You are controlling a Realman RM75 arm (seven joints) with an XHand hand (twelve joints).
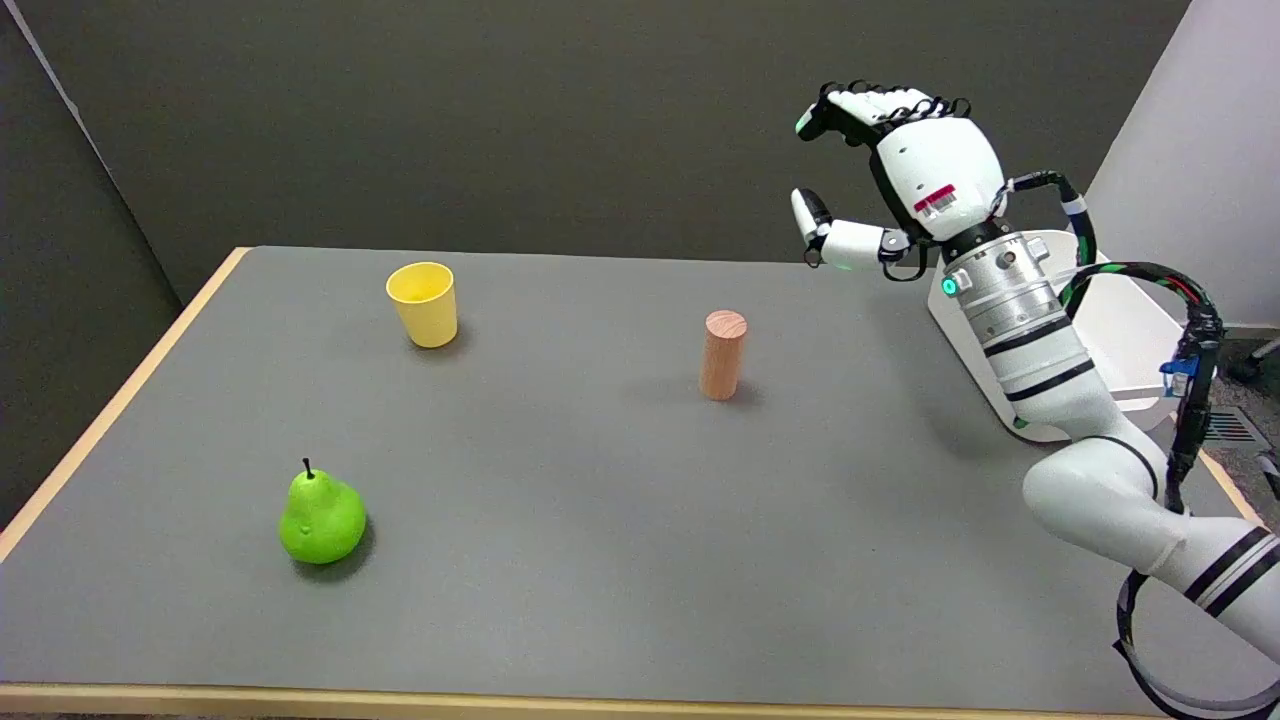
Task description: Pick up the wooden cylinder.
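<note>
Nearest the camera, well in front of the cylinder (722, 354) and off to its left, a green pear (321, 516) sits on the grey table (560, 560). The cylinder itself stands upright near the table's middle, apart from everything else, with bare surface all round it. Behind it and well to its left stands a yellow cup (424, 303), mouth up. Farther still, beyond the cylinder and to its right, the right hand (905, 170) hangs in the air above the table's far edge, holding nothing; its fingers are spread from the thumb, so the grasp is wide open, palm facing roughly toward the cylinder. A white bin (1120, 340) lies behind the arm, right of the cylinder.

The step in hand looks like the approach, with the grasp not yet begun. To do it well, the hand should probably come down and toward the cylinder with thumb and fingers kept apart until they straddle its mid-height, then close evenly from both sides. A narrow upright piece tips easily, so a brushing first contact is the main risk. Lift straight up afterwards.
</note>
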